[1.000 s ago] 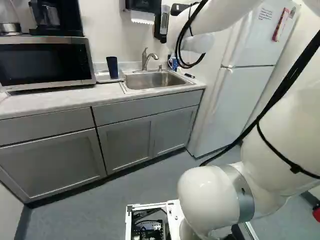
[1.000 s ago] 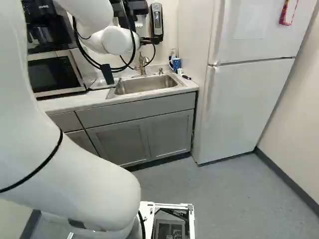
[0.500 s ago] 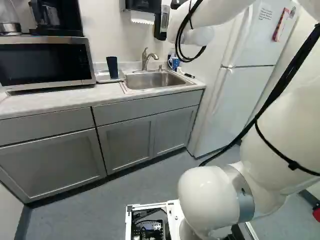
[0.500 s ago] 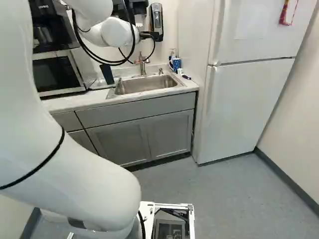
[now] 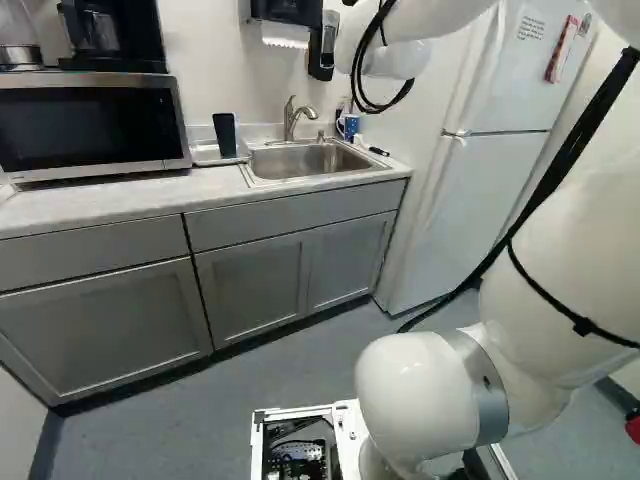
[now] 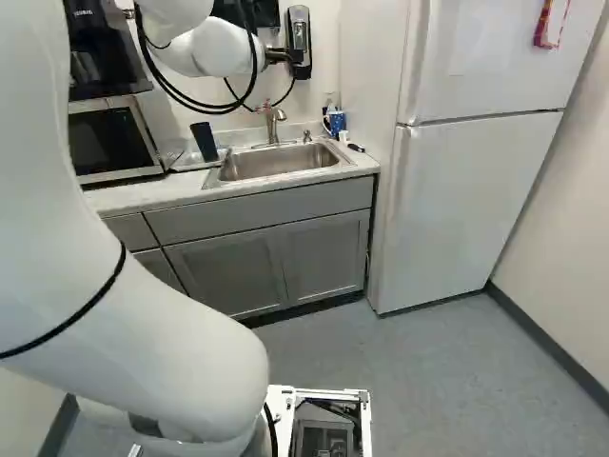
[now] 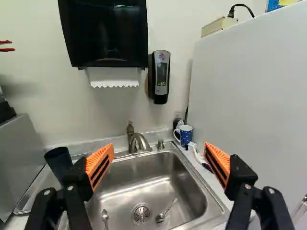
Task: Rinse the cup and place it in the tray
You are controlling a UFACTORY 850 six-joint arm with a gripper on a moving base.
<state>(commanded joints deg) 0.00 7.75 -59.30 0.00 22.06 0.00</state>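
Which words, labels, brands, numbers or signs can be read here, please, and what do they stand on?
I quote no text here.
Refrigerator, white sheet: lines of print, too small to read.
Refrigerator, red and white strip: any print is too blurred to read.
Wall dispenser: small label, too small to read.
Coffee machine: small brand lettering, left unquoted.
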